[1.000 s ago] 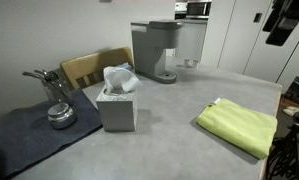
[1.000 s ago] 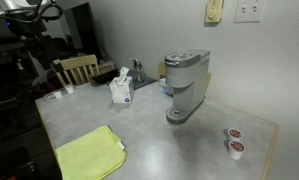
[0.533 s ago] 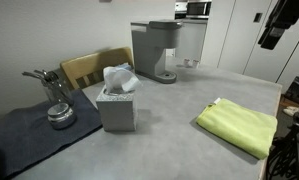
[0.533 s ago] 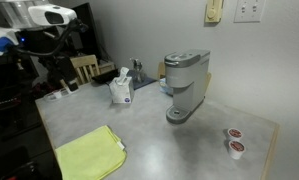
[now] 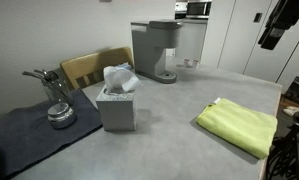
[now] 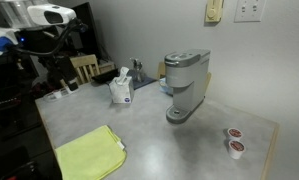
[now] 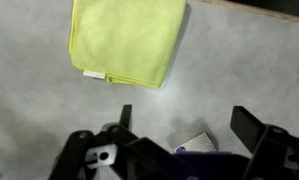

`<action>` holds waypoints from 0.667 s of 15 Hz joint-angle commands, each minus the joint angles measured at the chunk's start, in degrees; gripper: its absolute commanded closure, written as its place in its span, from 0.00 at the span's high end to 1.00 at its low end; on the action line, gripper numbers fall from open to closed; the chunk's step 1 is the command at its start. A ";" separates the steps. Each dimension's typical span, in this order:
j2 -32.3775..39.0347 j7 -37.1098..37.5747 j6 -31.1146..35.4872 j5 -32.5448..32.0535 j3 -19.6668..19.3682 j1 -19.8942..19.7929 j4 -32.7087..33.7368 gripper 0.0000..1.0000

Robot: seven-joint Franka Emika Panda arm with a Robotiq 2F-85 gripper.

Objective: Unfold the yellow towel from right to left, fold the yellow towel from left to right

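Observation:
The yellow towel (image 5: 239,127) lies folded flat on the grey table, near its edge in both exterior views (image 6: 89,155). In the wrist view the yellow towel (image 7: 127,40) fills the top, with its layered edge towards the bottom of the picture. My gripper (image 7: 187,125) is open and empty, high above the table and apart from the towel. It shows as a dark shape at the top right of an exterior view (image 5: 279,25). The arm (image 6: 44,15) hangs at the top left in an exterior view.
A grey tissue box (image 5: 117,110) with a white tissue stands mid-table. A grey coffee machine (image 5: 154,50) stands behind it. A dark grey mat (image 5: 34,135) holds a metal piece (image 5: 59,115). A wooden chair (image 5: 89,68) is at the table's edge. Two pods (image 6: 234,140) lie beyond the machine.
The arm shifted a little between one second ago and half a second ago, and has stayed almost still since. The towel has not moved.

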 commanded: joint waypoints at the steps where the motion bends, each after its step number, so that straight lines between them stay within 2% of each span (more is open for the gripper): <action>1: 1.28 2.15 3.93 -0.17 1.42 -2.03 -1.36 1.00; 10: 13.31 11.41 14.23 -5.86 3.62 -7.93 -1.53 1.00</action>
